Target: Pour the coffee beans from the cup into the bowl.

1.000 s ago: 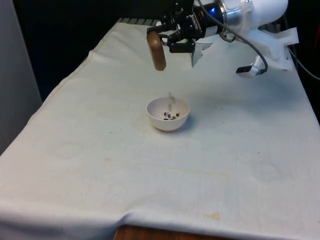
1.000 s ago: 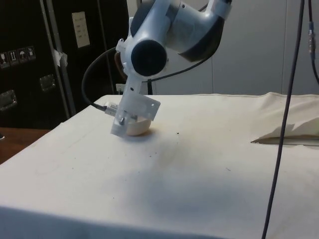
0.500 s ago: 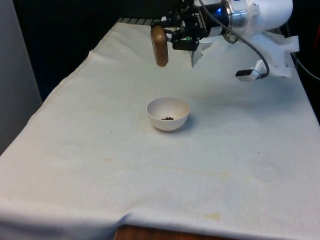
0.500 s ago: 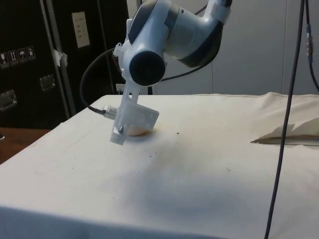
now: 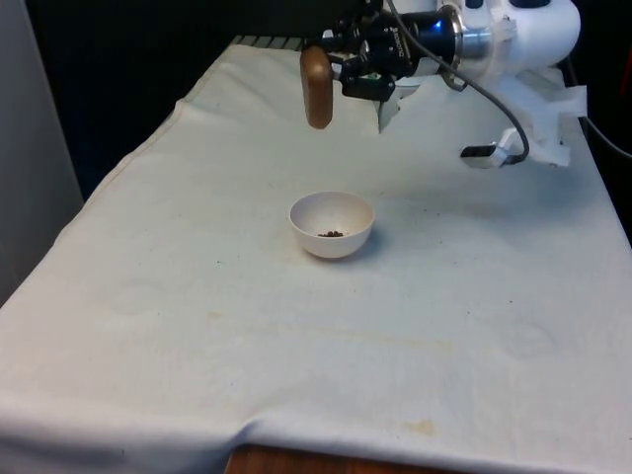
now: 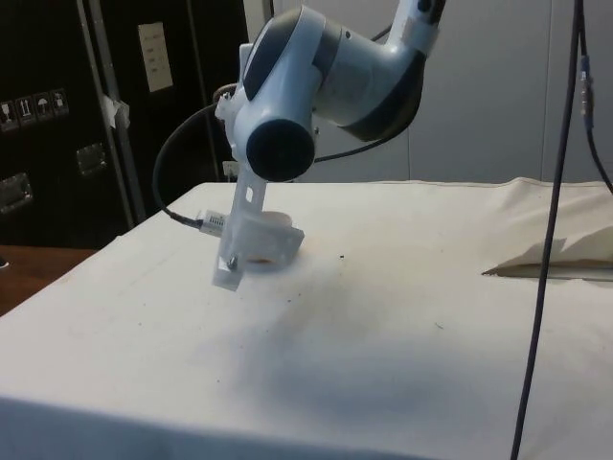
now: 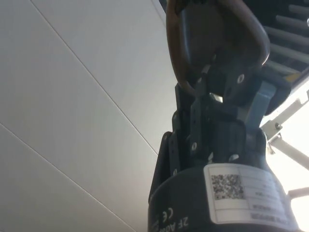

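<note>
The pour looks finished or all but so: the hand (image 5: 341,71) is clamped on one brown cup (image 5: 317,87), held high over the surface (image 5: 197,326) — upended or nearly so in the front view, and well above one white bowl (image 5: 332,224). The cup hangs up and slightly toward the front view's left of the bowl, roughly over it. In the wrist view the fingers (image 7: 227,82) pinch the cup (image 7: 203,34) at its rim, wall between them. A small dark cluster of coffee beans (image 5: 333,234) lies in the bottom of the bowl; they are too small to count singly, and no stream falls from the cup. Whether any beans remain inside the cup cannot be told. By my reading, the next move calls for turning the cup back upright and setting it down on the cloth clear of the bowl — or, if beans are left, keeping it over the bowl first. Count: one cup, one bowl, one hand.
</note>
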Robot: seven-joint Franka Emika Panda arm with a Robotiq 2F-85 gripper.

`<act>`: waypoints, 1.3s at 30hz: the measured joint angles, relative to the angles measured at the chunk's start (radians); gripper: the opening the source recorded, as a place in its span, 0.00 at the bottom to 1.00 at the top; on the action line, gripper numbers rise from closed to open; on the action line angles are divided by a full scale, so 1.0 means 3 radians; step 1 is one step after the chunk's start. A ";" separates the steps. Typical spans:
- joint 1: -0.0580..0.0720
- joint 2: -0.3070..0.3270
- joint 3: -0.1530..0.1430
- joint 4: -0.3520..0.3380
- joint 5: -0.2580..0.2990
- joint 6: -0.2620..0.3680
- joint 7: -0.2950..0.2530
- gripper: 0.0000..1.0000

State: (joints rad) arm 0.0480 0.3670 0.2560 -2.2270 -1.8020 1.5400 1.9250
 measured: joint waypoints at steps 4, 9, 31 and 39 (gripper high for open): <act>0.0000 0.0007 0.0010 0.0000 -0.0017 -0.0037 0.0000 0.05; 0.0000 0.0030 0.0043 0.0000 -0.0040 -0.0160 -0.0003 0.05; 0.0000 0.0140 0.0100 0.0033 -0.0170 -0.0467 -0.0023 0.05; 0.0000 0.0147 0.0117 0.0033 -0.0170 -0.0490 -0.0030 0.05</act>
State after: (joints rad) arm 0.0480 0.4110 0.2910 -2.2170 -1.8530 1.3930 1.9160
